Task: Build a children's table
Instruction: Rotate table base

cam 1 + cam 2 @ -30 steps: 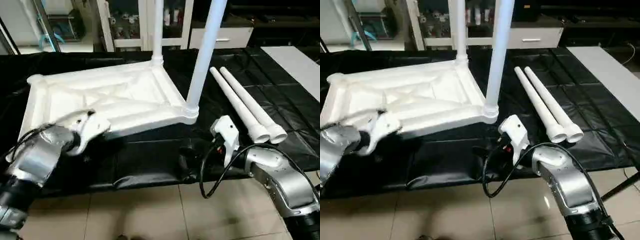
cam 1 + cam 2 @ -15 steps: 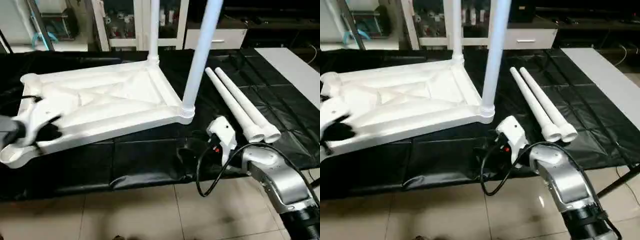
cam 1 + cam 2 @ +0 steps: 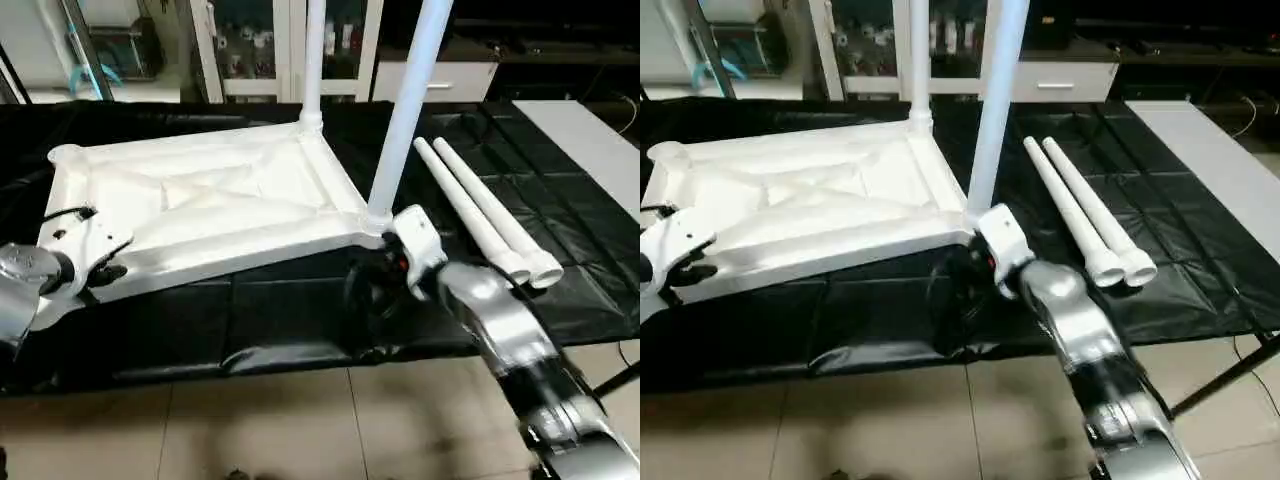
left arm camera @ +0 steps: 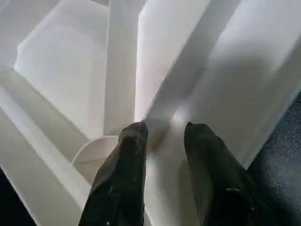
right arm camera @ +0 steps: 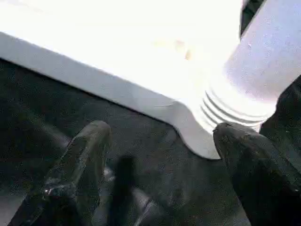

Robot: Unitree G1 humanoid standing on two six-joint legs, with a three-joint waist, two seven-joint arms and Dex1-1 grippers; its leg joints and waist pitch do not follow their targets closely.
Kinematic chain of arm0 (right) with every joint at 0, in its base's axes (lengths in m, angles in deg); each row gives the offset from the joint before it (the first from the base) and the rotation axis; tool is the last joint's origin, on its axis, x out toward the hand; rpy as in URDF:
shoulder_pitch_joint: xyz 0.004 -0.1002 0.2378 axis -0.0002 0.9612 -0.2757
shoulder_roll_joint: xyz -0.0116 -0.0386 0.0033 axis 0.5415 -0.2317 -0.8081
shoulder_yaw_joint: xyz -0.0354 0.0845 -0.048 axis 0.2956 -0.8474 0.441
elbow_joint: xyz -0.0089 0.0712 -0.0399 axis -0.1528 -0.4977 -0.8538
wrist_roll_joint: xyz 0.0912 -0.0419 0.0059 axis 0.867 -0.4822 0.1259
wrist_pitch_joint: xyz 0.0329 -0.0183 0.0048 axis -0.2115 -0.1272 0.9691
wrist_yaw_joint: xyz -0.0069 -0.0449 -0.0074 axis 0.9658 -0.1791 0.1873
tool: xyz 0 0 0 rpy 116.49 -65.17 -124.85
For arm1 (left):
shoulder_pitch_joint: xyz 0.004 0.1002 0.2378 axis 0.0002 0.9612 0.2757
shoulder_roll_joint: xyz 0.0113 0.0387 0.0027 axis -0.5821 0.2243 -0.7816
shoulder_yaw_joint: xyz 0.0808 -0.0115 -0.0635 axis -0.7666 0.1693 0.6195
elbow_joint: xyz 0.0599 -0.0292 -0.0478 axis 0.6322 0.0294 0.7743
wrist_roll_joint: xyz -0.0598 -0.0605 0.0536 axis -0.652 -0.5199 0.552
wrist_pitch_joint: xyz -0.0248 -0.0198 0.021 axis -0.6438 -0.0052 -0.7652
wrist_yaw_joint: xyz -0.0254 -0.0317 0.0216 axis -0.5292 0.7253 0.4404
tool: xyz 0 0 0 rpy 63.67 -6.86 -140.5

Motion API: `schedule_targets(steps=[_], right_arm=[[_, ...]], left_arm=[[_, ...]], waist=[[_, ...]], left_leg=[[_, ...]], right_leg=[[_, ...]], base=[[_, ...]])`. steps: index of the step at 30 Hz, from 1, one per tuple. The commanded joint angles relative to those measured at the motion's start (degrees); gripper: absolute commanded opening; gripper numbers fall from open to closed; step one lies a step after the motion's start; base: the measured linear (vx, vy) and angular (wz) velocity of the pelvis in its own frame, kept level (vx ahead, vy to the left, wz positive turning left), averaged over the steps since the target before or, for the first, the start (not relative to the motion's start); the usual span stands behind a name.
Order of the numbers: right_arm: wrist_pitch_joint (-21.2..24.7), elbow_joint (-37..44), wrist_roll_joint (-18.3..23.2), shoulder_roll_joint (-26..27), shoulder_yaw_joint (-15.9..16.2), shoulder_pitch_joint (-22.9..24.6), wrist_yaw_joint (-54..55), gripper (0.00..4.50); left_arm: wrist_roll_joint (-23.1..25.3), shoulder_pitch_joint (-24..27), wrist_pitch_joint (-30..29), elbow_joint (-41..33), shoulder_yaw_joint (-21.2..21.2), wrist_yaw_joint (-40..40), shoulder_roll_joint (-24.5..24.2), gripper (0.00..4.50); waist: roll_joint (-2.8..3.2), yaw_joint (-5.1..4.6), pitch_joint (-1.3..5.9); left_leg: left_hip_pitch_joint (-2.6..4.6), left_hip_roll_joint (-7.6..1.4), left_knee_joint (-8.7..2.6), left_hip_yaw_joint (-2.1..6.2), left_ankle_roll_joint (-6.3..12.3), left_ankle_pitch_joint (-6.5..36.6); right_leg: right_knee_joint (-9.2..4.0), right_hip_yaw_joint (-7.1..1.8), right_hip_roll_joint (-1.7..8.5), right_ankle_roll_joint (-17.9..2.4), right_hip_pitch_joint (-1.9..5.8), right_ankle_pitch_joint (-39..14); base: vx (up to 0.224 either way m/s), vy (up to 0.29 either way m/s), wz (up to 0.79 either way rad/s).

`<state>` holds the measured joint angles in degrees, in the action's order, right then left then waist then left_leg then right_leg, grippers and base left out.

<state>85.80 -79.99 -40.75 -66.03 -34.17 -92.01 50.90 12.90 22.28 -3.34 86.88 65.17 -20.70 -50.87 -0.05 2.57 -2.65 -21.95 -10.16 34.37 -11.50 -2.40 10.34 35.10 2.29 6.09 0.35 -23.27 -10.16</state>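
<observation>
Closing in on the near corners of the upturned table top (image 3: 200,200), both arms have shifted over the last second. The right gripper (image 5: 160,141), which hung low off the black-draped work table (image 3: 300,320) in the lower right of the head views, has come forward; it now sits just beside the near right corner socket, where one fitted leg (image 3: 405,110) stands upright. Its jaws are spread wide, empty, one finger close to the ribbed collar of that leg, seemingly not touching.

The left gripper (image 4: 162,136) has slid out toward the lower left of the frame, to the near left corner of the top. Its fingers (image 4: 127,160) stand a little apart over the ribbed underside, by the round empty socket; whether they pinch a rib I cannot tell, since the wrist view is tight and the gap looks bare.

A second fitted leg (image 3: 312,60) rises at the far right corner. Two loose legs (image 3: 480,215) lie side by side, right of centre, untouched.

Judgement: half the legs are in; the arms look set to steady or shift the top before the next leg.
</observation>
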Motion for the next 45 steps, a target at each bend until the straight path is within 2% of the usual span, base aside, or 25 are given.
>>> schedule_targets(steps=[1, 2, 4, 8, 12, 13, 14, 15, 20, 21, 23, 26, 29, 32, 33, 34, 36, 38, 39, 40, 41, 42, 43, 44, 45], right_arm=[[-2.1, -6.3, -1.4, 1.3, 1.2, -3.4, 2.0, 3.80], [-2.2, -6.9, -1.5, 1.4, 1.2, -3.7, 2.2, 3.80], [-4.9, -16.3, -3.1, 3.9, 0.6, -9.0, 4.4, 3.80], [-7.2, -23.1, -4.1, 5.4, 0.2, -12.5, 5.7, 3.80], [-9.9, -28.9, -3.9, 7.2, -1.2, -16.0, 7.9, 3.80], [-10.2, -29.6, -3.6, 7.5, -1.6, -16.5, 8.0, 3.80], [-11.0, -31.0, -3.0, 8.2, -2.3, -17.6, 8.0, 3.80], [-11.7, -31.9, -2.6, 8.8, -2.8, -18.4, 7.9, 3.80], [-15.1, -35.2, -1.6, 11.1, -4.6, -21.1, 7.3, 3.80], [-15.6, -35.8, -1.4, 11.5, -5.0, -21.6, 7.1, 3.80], [-16.9, -36.9, -1.2, 12.3, -6.0, -22.4, 7.0, 3.80], [-18.5, -37.5, -1.1, 12.8, -7.1, -23.1, 6.5, 3.80], [-20.2, -37.6, -0.3, 12.4, -8.4, -23.4, 6.5, 3.80], [-21.7, -35.8, -0.1, 11.4, -8.3, -22.5, 5.0, 3.80], [-22.1, -34.9, 0.0, 11.0, -8.4, -21.9, 4.1, 3.80], [-22.3, -33.8, 0.3, 10.7, -8.5, -21.1, 2.8, 3.80], [-22.2, -30.9, 1.2, 10.1, -8.7, -19.4, -1.2, 3.80], [-21.0, -23.3, 2.1, 8.6, -7.5, -14.9, -8.3, 3.80], [-20.5, -21.2, 2.2, 8.1, -7.0, -13.7, -9.8, 3.80], [-19.4, -17.3, 2.5, 6.8, -6.1, -11.4, -11.9, 3.80], [-19.0, -15.2, 2.7, 6.1, -5.6, -10.1, -12.9, 3.80], [-18.0, -12.6, 3.0, 5.0, -4.9, -8.5, -14.2, 3.80], [-16.6, -9.0, 3.1, 3.3, -3.8, -6.2, -15.9, 3.80], [-15.8, -7.0, 3.1, 2.3, -3.2, -5.0, -16.9, 3.80], [-14.7, -4.7, 2.8, 1.0, -2.2, -3.3, -18.1, 3.80]], left_arm=[[1.0, -0.3, 0.8, 1.6, -3.0, -3.0, 1.5, 1.46], [1.1, -0.4, 0.8, 1.7, -3.1, -3.2, 1.5, 1.46], [2.2, -1.3, 1.4, 4.4, -4.9, -6.9, 2.6, 1.46], [0.8, -1.5, 1.2, 3.8, -5.4, -10.0, 3.9, 1.46], [-4.6, -1.3, -2.4, -1.8, -4.3, -14.5, 6.8, 1.46], [-5.5, -1.2, -3.2, -3.2, -4.2, -15.3, 7.2, 1.46], [-7.1, -1.1, -4.6, -5.5, -4.1, -17.1, 8.1, 1.46], [-8.2, -1.0, -5.6, -7.5, -4.1, -18.5, 8.7, 1.46], [-12.3, -1.1, -9.0, -14.2, -3.5, -21.8, 12.0, 1.46], [-12.4, -1.7, -8.9, -14.1, -3.2, -20.7, 13.1, 1.46], [-12.1, -3.2, -8.4, -12.7, -2.0, -17.6, 15.3, 1.46], [-10.0, -6.0, -5.6, -7.9, -0.3, -10.1, 17.7, 1.46], [-7.3, -8.0, -1.0, -4.1, 0.5, -2.5, 18.3, 1.46], [-8.3, -8.8, -0.5, -4.8, 2.8, 0.3, 18.5, 1.46], [-9.1, -8.6, 0.7, -6.2, 3.7, 0.0, 18.2, 1.46], [-10.1, -8.2, 0.9, -8.0, 4.6, -1.1, 17.8, 1.46], [-11.9, -7.0, 0.7, -11.9, 5.3, -4.8, 16.4, 1.46], [-14.6, -3.0, -4.1, -19.6, 4.6, -13.7, 11.5, 1.46], [-14.8, -1.8, -4.9, -21.4, 3.9, -16.1, 9.6, 1.46], [-14.9, 0.3, -7.0, -24.1, 3.1, -19.6, 6.1, 1.46], [-15.1, 1.3, -7.9, -25.2, 2.6, -21.0, 4.2, 1.46], [-14.5, 2.2, -8.6, -25.6, 2.5, -21.6, 2.2, 1.46], [-13.1, 3.4, -9.4, -25.8, 2.6, -21.7, -0.7, 1.46], [-12.2, 3.9, -9.6, -25.7, 2.8, -21.6, -2.2, 1.46], [-10.5, 4.3, -9.7, -24.8, 3.5, -20.3, -3.9, 1.46]], waist=[[1.46, -0.22, 3.75], [1.47, -0.31, 3.72], [1.64, -0.28, 3.81], [1.46, -0.68, 3.63], [1.52, -0.38, 3.66], [1.40, -0.21, 3.58], [1.31, -0.24, 3.58], [1.46, -0.15, 3.58], [0.96, -1.04, 3.64], [0.88, -1.34, 3.74], [0.77, -1.52, 3.78], [1.04, -1.68, 3.99], [0.90, -1.77, 3.99], [0.91, -1.55, 4.04], [0.97, -1.42, 4.05], [0.65, -1.18, 4.08], [0.76, -0.75, 4.10], [0.68, -0.25, 4.04], [0.69, -0.26, 3.98], [0.84, -0.03, 3.88], [0.85, -0.19, 3.69], [0.98, -0.20, 3.62], [1.10, -0.33, 3.54], [1.23, -0.10, 3.33], [1.17, -0.21, 3.27]], left_leg=[[2.12, -2.20, -4.81, 1.55, -5.01, 20.4], [2.12, -2.19, -4.77, 1.49, -5.03, 20.2], [1.99, -2.26, -4.76, 1.52, -4.90, 18.6], [2.04, -2.31, -4.80, 1.47, -4.97, 19.7], [2.14, -2.50, -4.73, 1.28, -4.46, 18.8], [2.05, -2.45, -4.74, 1.20, -4.10, 18.0], [2.06, -2.62, -4.76, 1.15, -4.04, 17.9], [1.87, -2.50, -4.77, 1.18, -3.78, 17.0], [1.26, -2.33, -4.67, 1.21, -2.73, 14.3], [1.17, -2.26, -4.37, 1.04, -1.47, 12.4], [0.98, -2.23, -4.23, 0.99, -0.57, 11.1], [0.87, -2.30, -3.87, 0.94, 1.25, 9.1], [1.02, -2.51, -3.83, 0.85, 1.36, 9.1], [1.19, -2.57, -3.77, 0.80, 1.17, 8.7], [1.28, -2.64, -3.74, 0.73, 1.24, 8.5], [1.22, -2.67, -3.74, 0.70, 1.55, 8.7], [1.30, -2.87, -3.73, 0.66, 1.84, 8.3], [1.16, -3.11, -3.78, 0.64, 2.38, 7.5], [1.18, -3.07, -3.78, 0.59, 2.42, 7.4], [1.43, -3.11, -3.82, 0.54, 2.15, 8.1], [1.23, -3.16, -4.03, 0.52, 1.97, 8.7], [1.74, -2.99, -4.09, 0.37, 0.85, 10.6], [1.67, -2.89, -4.18, 0.44, 0.30, 11.3], [1.98, -3.03, -4.48, 0.44, -0.70, 14.3], [1.99, -2.92, -4.70, 0.71, -1.53, 16.0]], right_leg=[[-3.59, -1.66, 1.96, -12.9, 1.42, -10.8], [-3.53, -1.69, 1.86, -13.0, 1.30, -10.5], [-3.25, -1.68, 1.92, -13.4, 1.49, -8.4], [-3.31, -1.68, 1.96, -14.0, 1.49, -9.1], [-3.16, -1.78, 2.26, -14.8, 1.46, -8.4], [-3.13, -1.69, 1.97, -14.7, 1.48, -7.9], [-3.05, -1.81, 2.23, -14.9, 1.49, -7.5], [-2.91, -1.67, 1.97, -14.9, 1.62, -7.0], [-2.66, -1.55, 1.92, -15.2, 2.30, -4.1], [-2.56, -1.59, 1.90, -15.9, 2.38, -1.8], [-2.45, -1.61, 1.95, -16.3, 2.52, -0.3], [-2.17, -1.60, 1.86, -17.1, 2.56, 2.4], [-2.34, -1.53, 1.63, -17.0, 2.58, 2.0], [-2.27, -1.45, 1.47, -16.8, 2.53, 2.0], [-2.25, -1.42, 1.44, -17.1, 2.41, 2.1], [-2.25, -1.45, 1.56, -17.2, 2.55, 1.7], [-2.16, -1.44, 1.58, -17.5, 2.39, 2.0], [-1.89, -1.35, 1.60, -17.4, 2.63, 2.2], [-1.88, -1.30, 1.46, -17.2, 2.42, 1.9], [-1.97, -1.21, 1.22, -16.9, 2.32, 0.5], [-2.03, -1.22, 1.14, -16.4, 2.21, -0.8], [-2.34, -1.31, 0.93, -15.9, 1.76, -3.3], [-2.40, -1.38, 0.85, -15.8, 1.86, -4.3], [-2.79, -1.45, 0.82, -14.7, 1.46, -7.0], [-2.96, -1.54, 0.81, -13.7, 1.54, -9.1]], base=[[0.000, 0.000, 0.00], [0.000, 0.000, 0.00], [0.000, 0.000, 0.00], [0.000, 0.000, 0.00], [0.000, 0.000, 0.00], [0.000, 0.000, 0.00], [0.000, 0.000, 0.00], [0.000, 0.000, 0.00], [0.000, 0.000, 0.00], [0.000, 0.000, 0.00], [0.000, 0.000, 0.00], [0.000, 0.000, 0.00], [0.000, 0.000, 0.00], [0.000, 0.000, 0.00], [0.000, 0.000, 0.00], [0.000, 0.000, 0.00], [0.000, 0.000, 0.00], [0.000, 0.000, 0.00], [0.000, 0.000, 0.00], [0.000, 0.000, 0.00], [0.000, 0.000, 0.00], [0.000, 0.000, 0.00], [0.000, 0.000, 0.00], [0.000, 0.000, 0.00], [0.000, 0.000, 0.00]])
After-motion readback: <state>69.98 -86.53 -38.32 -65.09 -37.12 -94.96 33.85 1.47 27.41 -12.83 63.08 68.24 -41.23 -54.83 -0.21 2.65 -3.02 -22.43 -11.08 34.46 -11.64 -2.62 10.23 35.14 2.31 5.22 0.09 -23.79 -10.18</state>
